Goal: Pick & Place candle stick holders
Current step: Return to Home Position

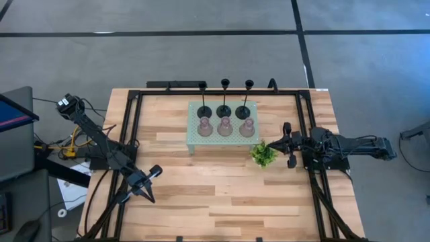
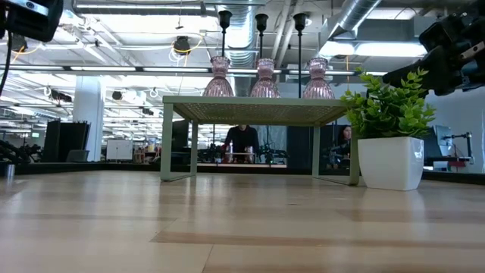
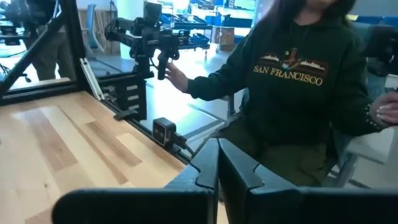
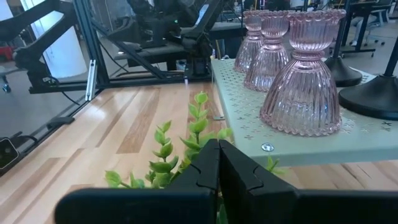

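Observation:
Three black candle stick holders (image 1: pixel 224 109) with thin tall stems stand on their disc bases along the far row of a pale green perforated tray (image 1: pixel 191 138). Three squat pink glassy holders (image 1: pixel 225 126) stand in the near row, close ahead in the right wrist view (image 4: pixel 301 81). My right gripper (image 1: pixel 277 142) is shut, level, at the table's right, just behind a small green plant (image 1: pixel 263 154) and pointing toward the tray. My left gripper (image 1: pixel 153 173) is shut above the near-left part of the table, far from the tray. Neither holds anything.
The tray stands on legs (image 2: pixel 178 140) above the wooden tabletop. The plant sits in a white pot (image 2: pixel 390 163) to the right of the tray. A black frame (image 1: pixel 131 114) runs along the table's edges. A person in a dark hoodie (image 3: pixel 292 93) sits beyond the table.

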Robot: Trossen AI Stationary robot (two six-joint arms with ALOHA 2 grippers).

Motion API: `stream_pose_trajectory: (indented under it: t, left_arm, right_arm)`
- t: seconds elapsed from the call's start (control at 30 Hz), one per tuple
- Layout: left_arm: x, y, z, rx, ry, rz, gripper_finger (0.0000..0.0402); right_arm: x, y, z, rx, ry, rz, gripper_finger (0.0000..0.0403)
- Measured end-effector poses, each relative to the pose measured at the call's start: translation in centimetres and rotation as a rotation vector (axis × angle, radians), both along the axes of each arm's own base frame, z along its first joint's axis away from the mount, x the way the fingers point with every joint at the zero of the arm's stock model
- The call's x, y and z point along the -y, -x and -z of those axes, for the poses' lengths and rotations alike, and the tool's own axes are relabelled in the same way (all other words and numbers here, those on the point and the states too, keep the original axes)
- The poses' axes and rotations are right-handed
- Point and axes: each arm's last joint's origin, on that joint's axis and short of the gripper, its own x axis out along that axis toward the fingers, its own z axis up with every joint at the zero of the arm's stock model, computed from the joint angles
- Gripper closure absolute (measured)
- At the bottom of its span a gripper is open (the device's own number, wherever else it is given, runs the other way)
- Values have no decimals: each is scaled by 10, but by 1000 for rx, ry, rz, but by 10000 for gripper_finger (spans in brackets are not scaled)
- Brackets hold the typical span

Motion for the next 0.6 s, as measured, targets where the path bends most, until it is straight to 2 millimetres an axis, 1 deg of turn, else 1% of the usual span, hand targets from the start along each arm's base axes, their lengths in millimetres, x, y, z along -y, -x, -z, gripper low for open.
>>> stream_pose_trajectory:
  t: [0.13, 0.3, 0.37, 0.5, 0.6]
  left_arm:
    - [-6, -5, -1, -28, 36, -62, 395]
    - [-22, -18, -1, -67, 86, -213, 395]
    - [-29, -23, 0, -61, 79, -276, 395]
    - [-43, -30, 0, 0, 5, -402, 395]
    - [-52, -34, -1, 8, 9, -468, 395]
  right_arm:
    - [0, 0, 0, 0, 0, 0, 403]
    - [0, 0, 0, 0, 0, 0, 403]
    - [0, 0, 0, 0, 0, 0, 403]
    - [0, 0, 0, 0, 0, 0, 403]
    - [0, 0, 0, 0, 0, 0, 403]
